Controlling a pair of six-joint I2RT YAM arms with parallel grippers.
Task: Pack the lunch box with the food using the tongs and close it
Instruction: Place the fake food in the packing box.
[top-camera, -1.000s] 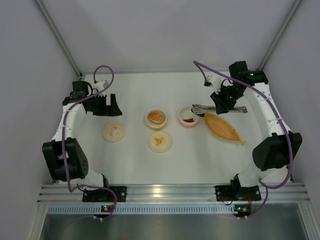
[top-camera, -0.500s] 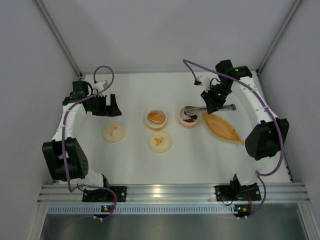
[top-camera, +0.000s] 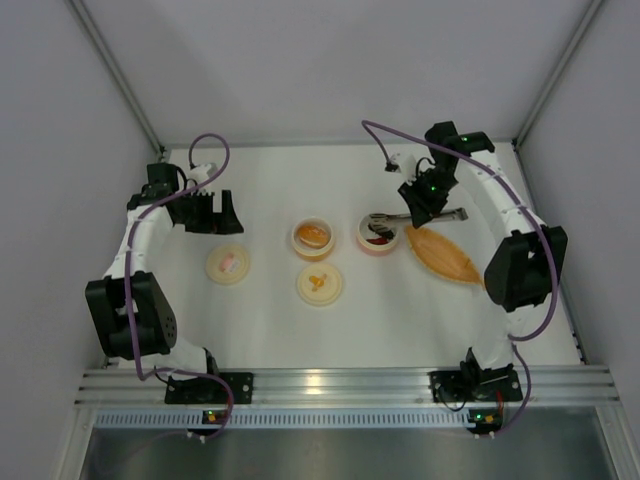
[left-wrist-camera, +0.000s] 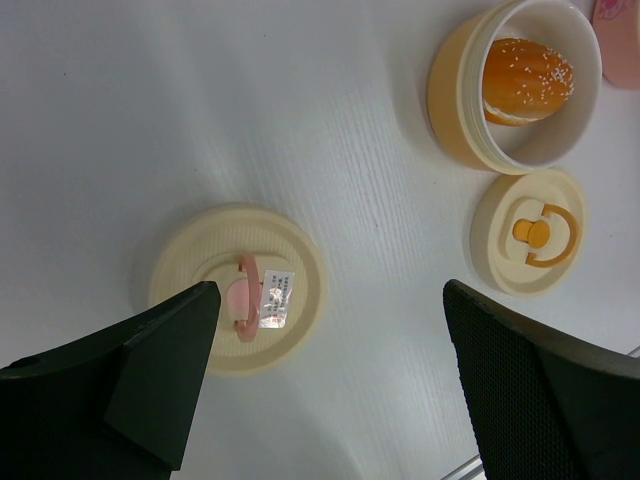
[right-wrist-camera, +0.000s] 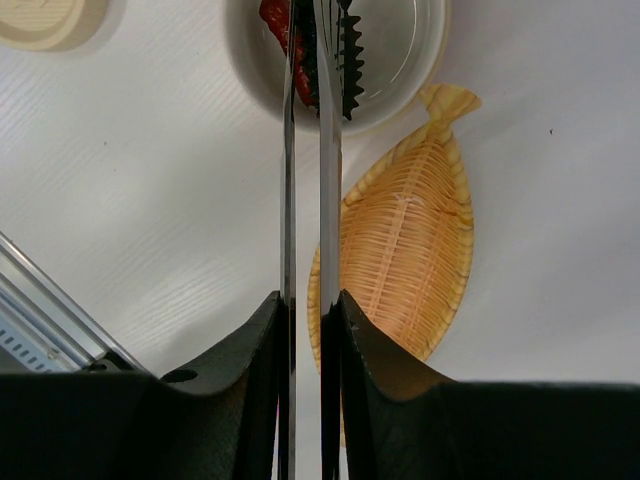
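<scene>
From above, the right end effector (top-camera: 425, 205) clamps the tongs (top-camera: 455, 213), their tips ahead of it in the pink bowl (top-camera: 363, 240) with a red bit (top-camera: 378, 240), the orange tray (top-camera: 445, 255) just beside; the left end effector (top-camera: 213, 212) hangs wide open, empty. Its wrist view shows a pink-handled lid (left-wrist-camera: 238, 305) below its fingers (left-wrist-camera: 150, 380), the bun (left-wrist-camera: 528, 78) beyond in an orange bowl (left-wrist-camera: 450, 100). The right wrist view shows the tongs' arms squeezed nearly together, toothed tips right by the red bit.

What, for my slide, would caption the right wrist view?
Right gripper holds slim grey metal tongs, tips over a round pale bowl.
</scene>
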